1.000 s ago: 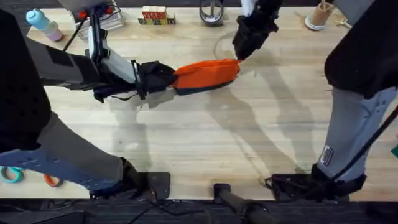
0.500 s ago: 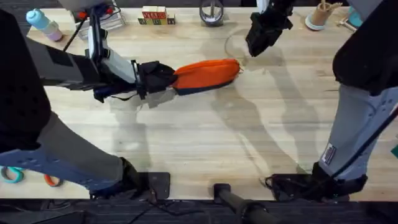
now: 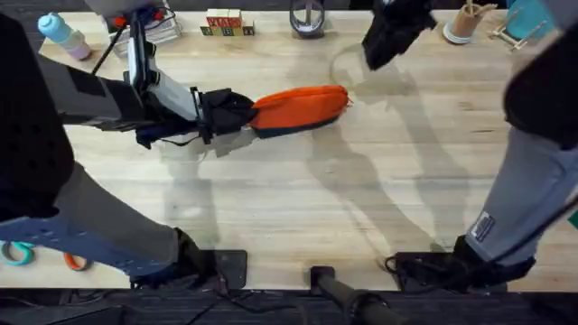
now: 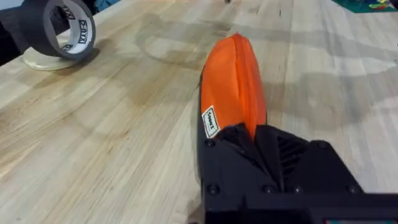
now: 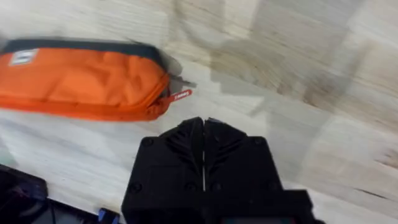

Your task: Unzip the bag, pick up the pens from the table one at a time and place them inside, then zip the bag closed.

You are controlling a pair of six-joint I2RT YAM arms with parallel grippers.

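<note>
The bag (image 3: pixel 298 108) was held up off the surface (image 3: pixel 298 208) just above the middle of the overhead frame, long axis running left to right, its zip drawn to the right end, where the small orange pull (image 5: pixel 180 94) stuck out in the air. The left hand (image 3: pixel 230 113) was clamped on the bag's left end — in its wrist view the orange fabric (image 4: pixel 233 81) ran straight out from between the black fingers. The right hand (image 3: pixel 388 36) hung near the top of the frame, right of centre and clear of the bag, its two fingers pressed together on nothing.

The bag looked soft and light, the sort that slumps and slides if tugged from one end, so the pinned left end mattered. The pull was thin and floppy — I'd say a narrow pinch across it would be the only sure hold for any zip work. I saw no pens on the wood.
</note>
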